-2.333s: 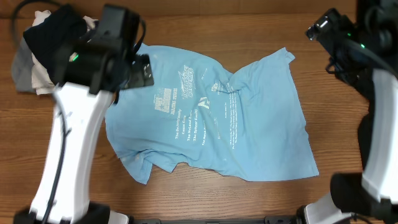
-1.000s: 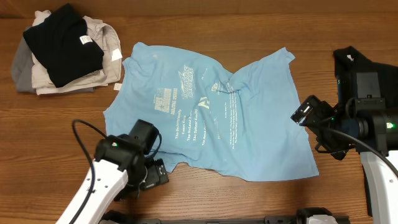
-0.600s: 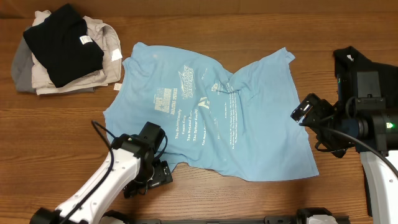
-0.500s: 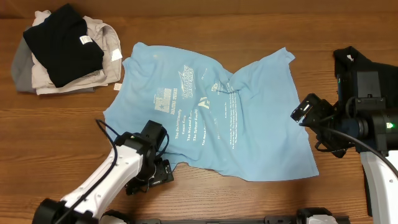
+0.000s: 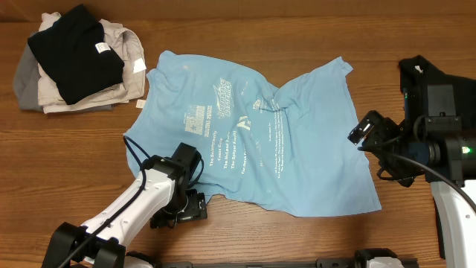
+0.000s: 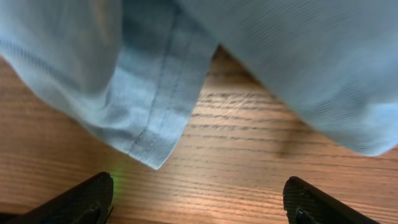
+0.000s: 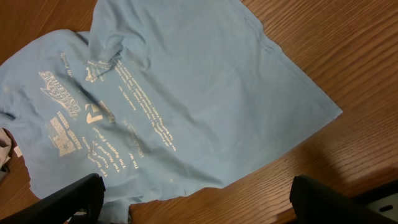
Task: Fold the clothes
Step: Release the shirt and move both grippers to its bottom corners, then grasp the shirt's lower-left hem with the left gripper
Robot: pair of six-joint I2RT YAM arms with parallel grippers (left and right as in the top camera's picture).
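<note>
Rumpled blue tee (image 5: pixel 297 149) lies print-up across the centre of the table (image 5: pixel 297 238); a black shirt (image 5: pixel 74 52) tops a pile (image 5: pixel 48 98) of pale garments at 10 o'clock, well apart from both arms. L gripper (image 5: pixel 182 212) hovers at 7 o'clock by what looks like the tee's sleeve (image 6: pixel 155 118), fingers spread wide w/ nothing between them. Its wrist view shows the stitched sleeve corner just ahead of the tips, bare wood below. R gripper (image 5: pixel 364 132) waits at 3 o'clock beside the tee's edge, likewise wide apart and empty. Step in hand is prob. a pinch on that sleeve, to flatten it or fold it in. To do it well: ease fwd till the corner sits between the tips, go down until one finger slips under the hem, and close on the stitched edge, not the thin body cloth. Keep the lift low and draw toward 7 o'clock to smooth the centre creases first; R should hold the 4 o'clock edge so the tee doesn't drag
</note>
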